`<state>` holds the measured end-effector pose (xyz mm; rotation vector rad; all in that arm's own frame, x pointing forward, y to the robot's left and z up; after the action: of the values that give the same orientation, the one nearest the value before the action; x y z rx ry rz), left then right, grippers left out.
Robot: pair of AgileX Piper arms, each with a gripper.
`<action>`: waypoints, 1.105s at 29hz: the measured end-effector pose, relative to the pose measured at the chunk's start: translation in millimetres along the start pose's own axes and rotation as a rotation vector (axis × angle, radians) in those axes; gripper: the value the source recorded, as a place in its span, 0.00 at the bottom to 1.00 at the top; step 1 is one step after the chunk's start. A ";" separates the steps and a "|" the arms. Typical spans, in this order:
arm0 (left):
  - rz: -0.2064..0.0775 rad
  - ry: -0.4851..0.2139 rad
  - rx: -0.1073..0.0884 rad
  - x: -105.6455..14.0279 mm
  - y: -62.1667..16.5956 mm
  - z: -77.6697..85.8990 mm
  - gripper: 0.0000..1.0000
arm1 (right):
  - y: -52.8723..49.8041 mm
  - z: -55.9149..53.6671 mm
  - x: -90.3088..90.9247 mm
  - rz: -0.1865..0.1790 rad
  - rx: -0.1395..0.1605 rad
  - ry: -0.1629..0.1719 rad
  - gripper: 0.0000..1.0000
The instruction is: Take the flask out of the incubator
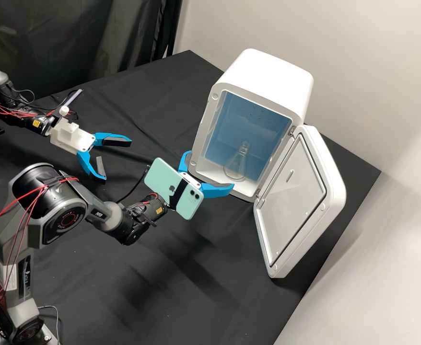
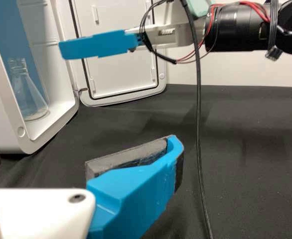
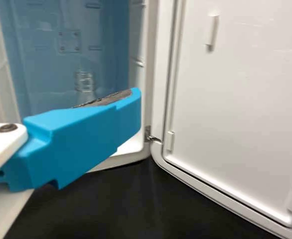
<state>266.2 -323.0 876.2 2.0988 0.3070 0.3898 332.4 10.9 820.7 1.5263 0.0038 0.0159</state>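
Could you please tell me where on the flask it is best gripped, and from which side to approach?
Probably the narrow neck of the flask, approached through the open front of the incubator, where the open right gripper is. The flask stands upright, its conical body widens toward the base, and the walls close off every other side.

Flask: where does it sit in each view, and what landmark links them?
High view: flask on the floor of the incubator, behind its open front.
Left wrist view: flask standing just within the frame.
Right wrist view: flask neck deep inside; body hidden.
Shared landmark: the open white door.
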 end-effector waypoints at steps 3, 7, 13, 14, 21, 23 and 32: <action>0.004 -0.001 0.000 -0.3 1.1 0.2 1.00 | -2.3 -2.5 0.1 -0.008 -0.001 0.009 1.00; 0.006 -0.002 0.001 0.2 1.6 0.3 1.00 | -3.6 -3.8 0.2 -0.014 -0.003 0.015 1.00; 0.012 -0.008 0.005 1.6 3.3 1.0 1.00 | -5.0 -5.4 0.3 -0.018 -0.003 0.020 1.00; 0.012 -0.008 0.005 1.6 3.3 1.0 1.00 | -5.0 -5.4 0.3 -0.018 -0.003 0.020 1.00; 0.012 -0.008 0.005 1.6 3.3 1.0 1.00 | -7.7 -1.1 1.2 -0.027 -0.002 0.007 1.00; 0.012 -0.008 0.005 1.6 3.3 1.0 1.00 | -9.7 3.2 1.9 -0.033 -0.002 -0.006 1.00; 0.012 -0.009 0.006 1.6 3.2 1.2 1.00 | -13.4 14.4 10.9 -0.038 0.000 -0.032 1.00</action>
<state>268.4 -325.0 878.6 2.1080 0.2910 0.3864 343.6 -3.9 808.1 1.5259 0.0072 -0.0387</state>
